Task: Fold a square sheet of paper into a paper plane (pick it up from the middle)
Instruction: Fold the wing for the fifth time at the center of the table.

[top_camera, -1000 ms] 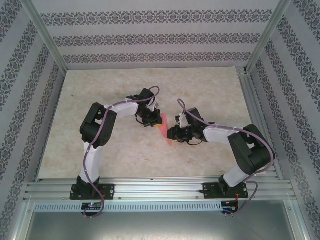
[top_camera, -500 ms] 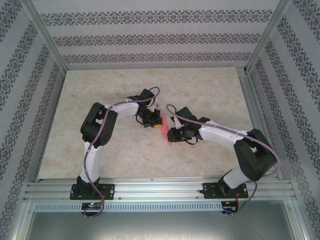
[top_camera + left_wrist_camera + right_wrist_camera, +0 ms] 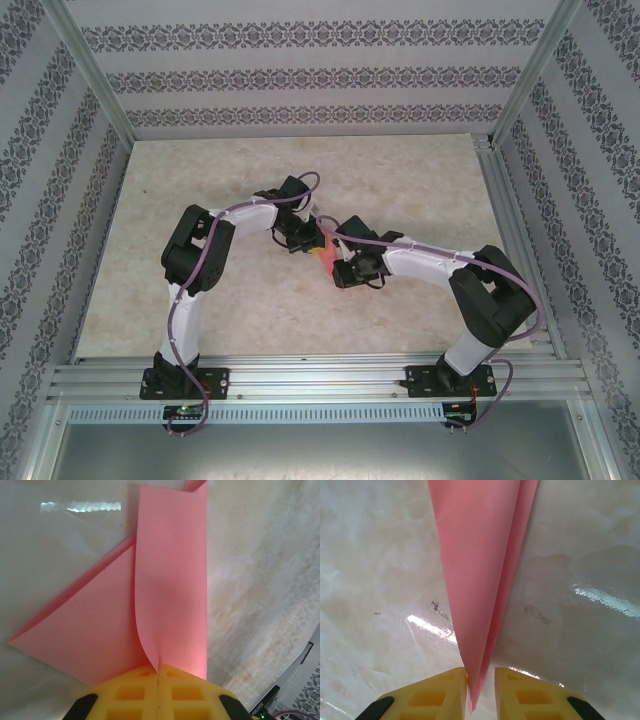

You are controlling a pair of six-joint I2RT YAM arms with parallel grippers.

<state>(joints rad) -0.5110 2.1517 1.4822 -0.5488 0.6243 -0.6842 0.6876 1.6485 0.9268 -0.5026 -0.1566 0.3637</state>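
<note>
Where the two arms are bolted to the rail [image 3: 320,378] at the near edge, they bend inward and meet near the middle of the table [image 3: 180,190]. The plane [image 3: 323,254], a pink-red folded sheet, sits between their grippers. The right gripper [image 3: 336,264] is the nearer one, just right of the plane. In its wrist view the yellow fingers [image 3: 432,697] stand slightly apart, and the plane's sharp tip reaches into the gap between them. Whether the tip touches either finger I cannot tell. From that tip the plane widens away as a narrow dart with a centre crease. The left gripper [image 3: 308,240] is a little farther and to the left, and its fingers [image 3: 130,695] are pressed together on the plane's edge. From that pinch a flat strip runs straight away, and a triangular wing spreads out to one side, low over the marbled tabletop. Beyond the table stand patterned walls [image 3: 300,80].
</note>
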